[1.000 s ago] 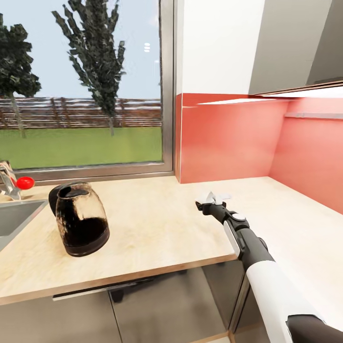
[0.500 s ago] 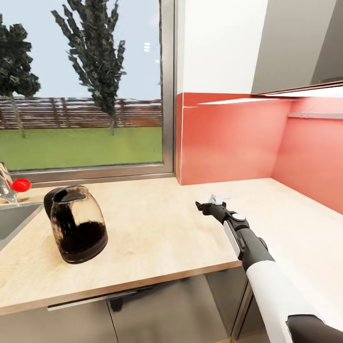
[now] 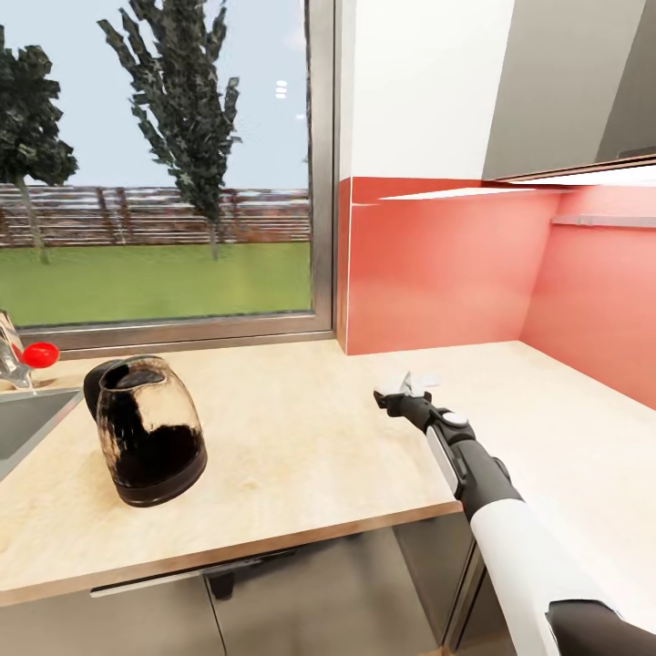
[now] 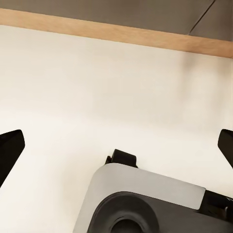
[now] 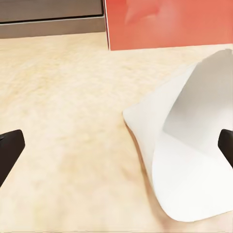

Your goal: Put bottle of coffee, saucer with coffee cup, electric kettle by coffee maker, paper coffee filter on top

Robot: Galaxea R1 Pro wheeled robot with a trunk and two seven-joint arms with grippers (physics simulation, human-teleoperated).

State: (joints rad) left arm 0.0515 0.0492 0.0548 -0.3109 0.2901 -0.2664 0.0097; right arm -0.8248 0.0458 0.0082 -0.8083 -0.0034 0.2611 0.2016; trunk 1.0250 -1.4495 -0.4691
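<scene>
Long light wooden kitchen countertop (image 3: 301, 428) below a window and red backsplash; small white paper coffee filter (image 5: 191, 145) lies on its side there, mouth toward the wide-open right gripper (image 5: 116, 145); rounded glass electric kettle (image 3: 146, 430) near the sink

Sink (image 3: 27, 419) cut by left edge; paper coffee filter (image 3: 412, 380) partly hidden behind right claw (image 3: 394, 394)

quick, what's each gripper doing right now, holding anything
Left gripper: open, holding nothing, above a pale surface.
Right gripper: open, holding nothing; the paper coffee filter lies on the kitchen countertop between its fingertips.
</scene>
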